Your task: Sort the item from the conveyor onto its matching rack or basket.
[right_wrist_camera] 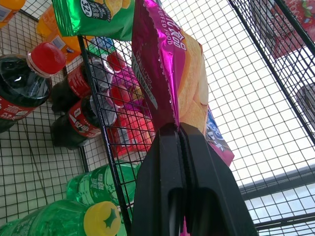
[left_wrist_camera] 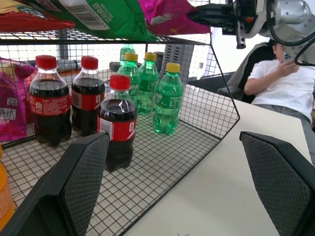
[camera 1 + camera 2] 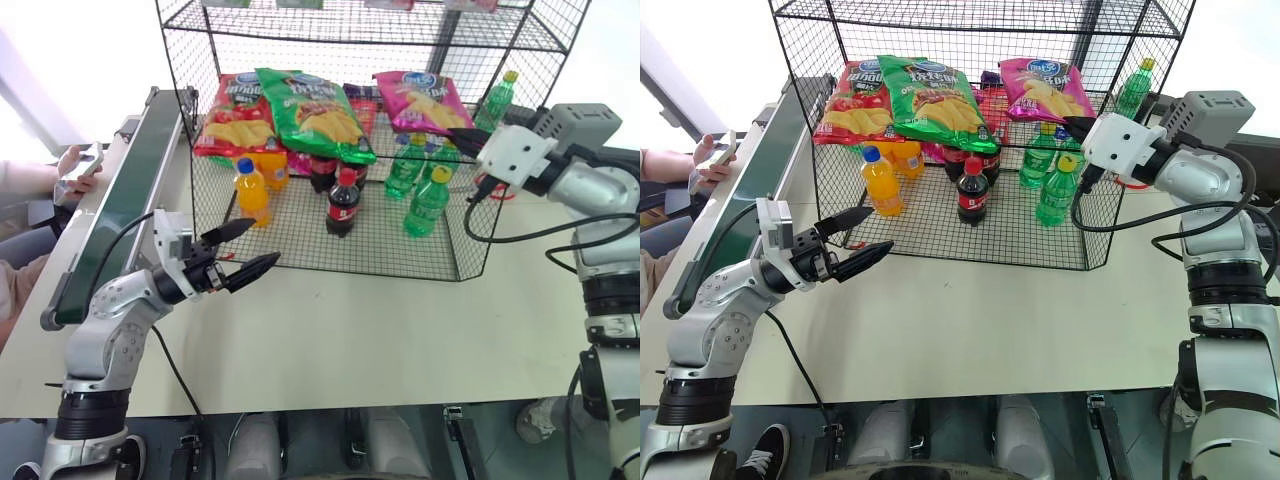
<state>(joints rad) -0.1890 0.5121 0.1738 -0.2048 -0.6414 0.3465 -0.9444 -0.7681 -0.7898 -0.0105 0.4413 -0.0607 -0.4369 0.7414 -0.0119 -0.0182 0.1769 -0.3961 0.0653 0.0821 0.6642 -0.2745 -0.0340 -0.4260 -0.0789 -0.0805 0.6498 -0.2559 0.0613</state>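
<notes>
R gripper (image 1: 178, 129) has its fingers pinched tight on the edge of the magenta chip bag (image 1: 170, 73); bag lies on the mid tier of the black wire rack (image 3: 470, 262), at the rack's right end, next to the green chip bag (image 3: 312, 110) and red chip bag (image 3: 238, 112). R arm reaches in from the rack's right side, roughly level. L gripper (image 3: 245, 255) hangs over the bench (image 3: 380, 340) just in front of the rack's left front corner, fingers spread wide, nothing in them. Conveyor (image 3: 125, 195) runs along the bench's left edge, belt bare. Bottom tier: orange soda bottle (image 3: 251, 190), cola bottles (image 3: 343, 200) and green soda bottles (image 3: 428, 200), all upright. Person's hand (image 3: 78, 165) w/ phone beyond the conveyor, at far left.
</notes>
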